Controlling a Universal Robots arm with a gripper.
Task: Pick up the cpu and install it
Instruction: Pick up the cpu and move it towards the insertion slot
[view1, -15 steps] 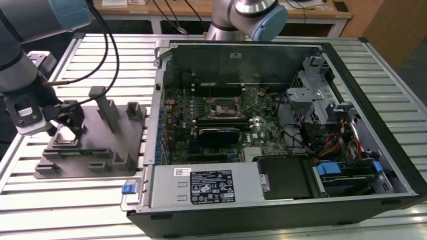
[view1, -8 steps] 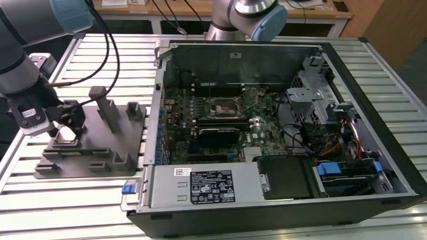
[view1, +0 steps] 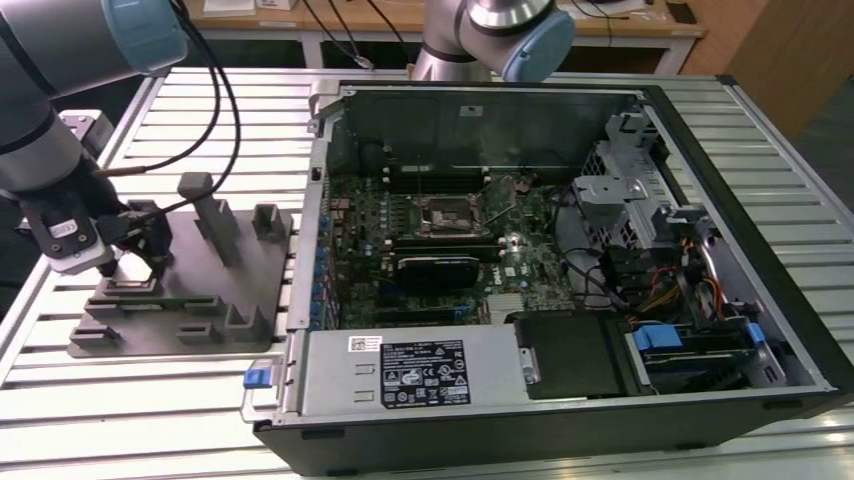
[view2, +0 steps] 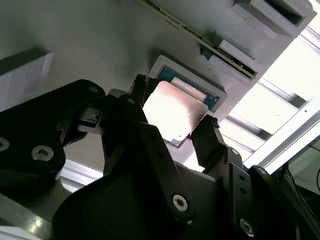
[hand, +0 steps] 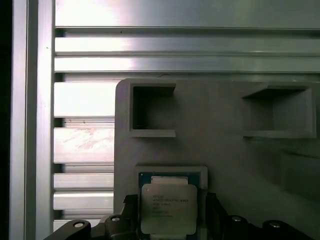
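The cpu is between my fingers, shiny lid up, at its square seat in the grey tray. A thin teal strip shows along one edge of the seat beside the lid. I cannot tell whether the chip rests on the seat floor or is raised a little off it.

My pincer is open around the chip. In both wrist views one black fingertip sits at each of two opposite edges, with nothing else between them. I judge that I do not yet have hold of the cpu by its edges.

In the exterior view the tray lies on the slatted table at that view's left, its upright blocks close to my wrist. The open computer case is just beside the tray, toward that view's right. The black socket on the board inside it looks empty.

So this is the pick-up step, and the install has not begun. As I judge it, the next move is to close my fingers on the cpu, before a level, straight pull clear of the seat walls. My grip must be firm enough not to let the chip slip or tilt. I also have to stay clear of the blocks.
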